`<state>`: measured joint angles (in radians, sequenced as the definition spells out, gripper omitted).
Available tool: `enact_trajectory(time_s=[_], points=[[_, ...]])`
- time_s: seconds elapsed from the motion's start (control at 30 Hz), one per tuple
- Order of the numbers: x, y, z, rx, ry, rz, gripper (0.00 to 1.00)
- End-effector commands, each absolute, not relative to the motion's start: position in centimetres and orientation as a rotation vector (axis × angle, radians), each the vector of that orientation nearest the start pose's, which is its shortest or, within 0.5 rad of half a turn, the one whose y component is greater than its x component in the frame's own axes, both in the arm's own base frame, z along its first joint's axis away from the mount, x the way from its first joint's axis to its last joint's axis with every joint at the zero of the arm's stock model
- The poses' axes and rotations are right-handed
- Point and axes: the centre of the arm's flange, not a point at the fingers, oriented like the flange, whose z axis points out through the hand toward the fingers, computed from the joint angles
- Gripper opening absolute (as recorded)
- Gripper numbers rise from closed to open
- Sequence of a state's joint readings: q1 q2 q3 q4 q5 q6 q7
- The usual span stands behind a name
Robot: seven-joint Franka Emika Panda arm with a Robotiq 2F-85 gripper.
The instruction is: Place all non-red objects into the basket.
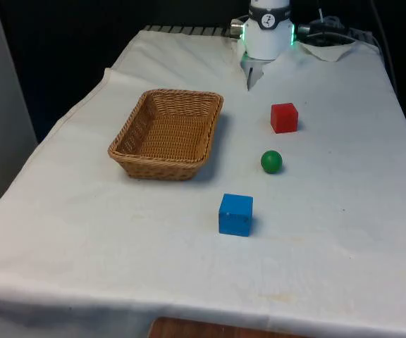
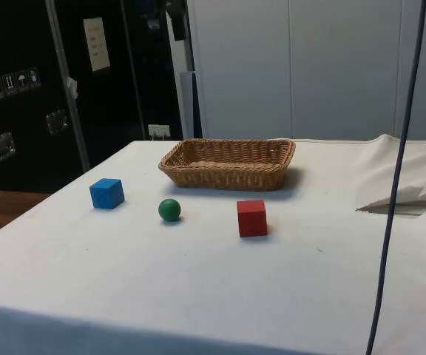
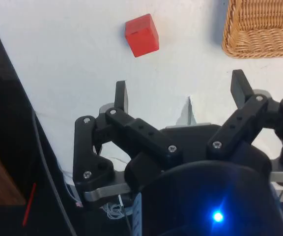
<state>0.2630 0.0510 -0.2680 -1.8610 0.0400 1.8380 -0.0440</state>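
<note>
A wicker basket (image 1: 130,131) (image 2: 228,174) stands empty on the white cloth, towards the front view's left. Right of it, in a loose line running towards the near edge, lie a red cube (image 1: 284,117) (image 2: 251,217), a green ball (image 1: 271,161) (image 2: 169,209) and a blue cube (image 1: 235,214) (image 2: 106,193). In the wrist view my gripper (image 3: 181,91) hangs open high above the cloth with nothing between its fingers (image 3: 121,94). Below it are the red cube (image 3: 141,35) and a corner of the basket (image 3: 259,34).
The robot's base (image 1: 268,32) stands at the table's far end. A bunched fold of cloth (image 2: 420,166) lies beside it, and a dark cable (image 2: 399,185) hangs in front of the side camera. Bare cloth stretches around the three objects.
</note>
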Motion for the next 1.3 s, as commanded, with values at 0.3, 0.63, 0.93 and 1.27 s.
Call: enact_trajectory(time_s=[0.3, 0.63, 0.93, 1.27], points=[[57.0, 0.9, 47.2, -3.116, -0.043, 0.071, 1.00], [57.4, 1.9, 46.1, -3.125, -0.036, -0.010, 1.00], [58.2, 2.7, 44.8, -3.133, -0.041, -0.055, 1.00], [59.2, 3.1, 42.9, -3.135, -0.041, -0.085, 1.00]])
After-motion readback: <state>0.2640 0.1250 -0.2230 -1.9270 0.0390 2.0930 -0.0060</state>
